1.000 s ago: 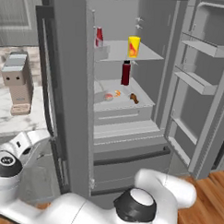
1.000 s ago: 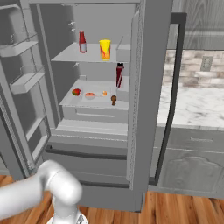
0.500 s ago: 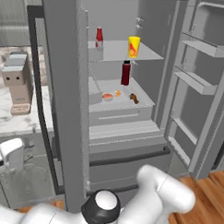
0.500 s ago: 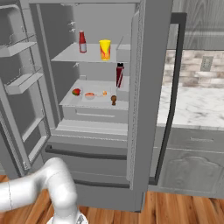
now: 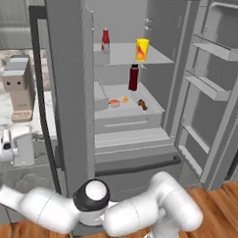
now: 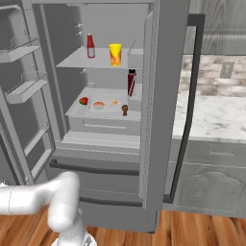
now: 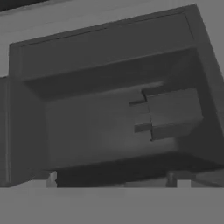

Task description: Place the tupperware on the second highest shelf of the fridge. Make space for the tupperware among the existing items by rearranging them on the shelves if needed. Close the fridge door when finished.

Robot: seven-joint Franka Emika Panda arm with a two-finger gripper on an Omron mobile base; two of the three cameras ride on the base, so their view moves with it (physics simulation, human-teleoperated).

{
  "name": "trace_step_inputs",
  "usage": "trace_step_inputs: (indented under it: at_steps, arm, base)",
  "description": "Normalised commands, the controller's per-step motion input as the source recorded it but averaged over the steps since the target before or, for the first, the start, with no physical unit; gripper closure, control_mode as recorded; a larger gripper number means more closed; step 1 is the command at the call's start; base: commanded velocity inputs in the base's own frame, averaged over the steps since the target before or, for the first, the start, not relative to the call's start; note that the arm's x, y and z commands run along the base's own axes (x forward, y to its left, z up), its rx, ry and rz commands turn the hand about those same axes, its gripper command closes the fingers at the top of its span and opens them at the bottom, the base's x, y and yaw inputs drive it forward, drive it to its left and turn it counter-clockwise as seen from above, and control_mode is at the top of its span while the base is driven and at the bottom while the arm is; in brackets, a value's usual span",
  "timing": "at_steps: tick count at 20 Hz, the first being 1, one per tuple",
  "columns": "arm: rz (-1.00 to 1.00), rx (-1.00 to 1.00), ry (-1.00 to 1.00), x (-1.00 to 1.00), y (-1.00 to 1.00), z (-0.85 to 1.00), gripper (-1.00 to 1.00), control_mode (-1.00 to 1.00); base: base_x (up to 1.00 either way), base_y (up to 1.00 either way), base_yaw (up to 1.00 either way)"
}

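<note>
Grey fridge (image 5: 134,156) stands open; the pale tupperware (image 6: 99,104) with orange food sits on a lower shelf (image 6: 103,113), at seven o'clock of the yellow cup (image 5: 141,49). Whether the gripper (image 7: 113,181) is clenched or released, I cannot tell.

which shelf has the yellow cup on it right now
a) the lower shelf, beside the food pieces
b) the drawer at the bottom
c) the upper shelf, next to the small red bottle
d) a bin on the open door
c: the yellow cup stands on the upper shelf with the small red bottle off to its side, while the dark red bottle and the food pieces sit on the shelf below.
</note>
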Motion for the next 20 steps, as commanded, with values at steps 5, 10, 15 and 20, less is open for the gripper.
trace_step_inputs:
  at_steps: [5,10,15,20]
  arm:
    - [-0.13,0.00,0.07,-0.07,-0.86,-0.08,-1.00,-1.00]
    - [-0.10,0.02,0.02,-0.17,-1.00,-0.11,-1.00,-1.00]
    - [-0.02,0.04,0.08,0.08,-1.00,-0.11,-1.00,-1.00]
    - [0.00,0.05,0.09,0.20,-1.00,-0.03,-1.00,-1.00]
  base:
    - [0.00,0.00,0.00]
    - [0.00,0.00,0.00]
    - [0.00,0.00,0.00]
    - [0.00,0.00,0.00]
